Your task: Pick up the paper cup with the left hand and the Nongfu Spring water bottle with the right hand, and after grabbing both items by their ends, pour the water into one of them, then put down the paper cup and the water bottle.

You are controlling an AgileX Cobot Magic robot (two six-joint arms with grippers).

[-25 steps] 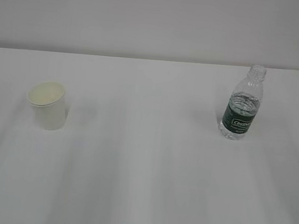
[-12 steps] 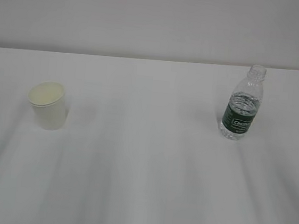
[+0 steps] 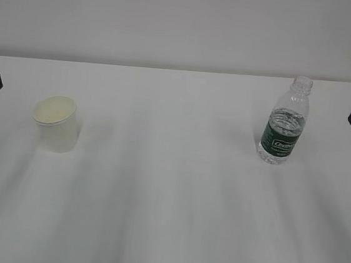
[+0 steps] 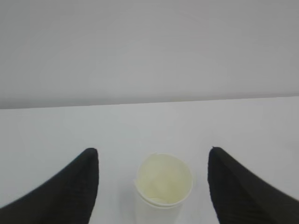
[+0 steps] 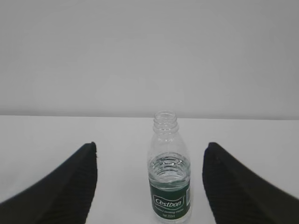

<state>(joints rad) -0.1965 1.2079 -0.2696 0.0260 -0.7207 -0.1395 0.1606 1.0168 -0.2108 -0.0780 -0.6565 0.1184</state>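
The paper cup [image 3: 56,123] stands upright near the table's [image 3: 168,200] left edge, the water bottle [image 3: 284,125] upright near the far right corner, with broad bare tabletop between them. The left hand [image 4: 152,156] is spread wide, empty, its fingers still short of the cup. The right hand [image 5: 149,151] is likewise short of the bottle, open. The bottle holds water [image 5: 169,169] up to just above its label; whether the cup holds anything cannot be told.

Open desk [image 3: 168,200] lies between paper cup [image 3: 56,123] and water bottle [image 3: 283,126], well apart | cup stands free ahead of the left hand's spread fingers [image 4: 70,186] | bottle stands free ahead of the right hand's spread fingers [image 5: 70,184]
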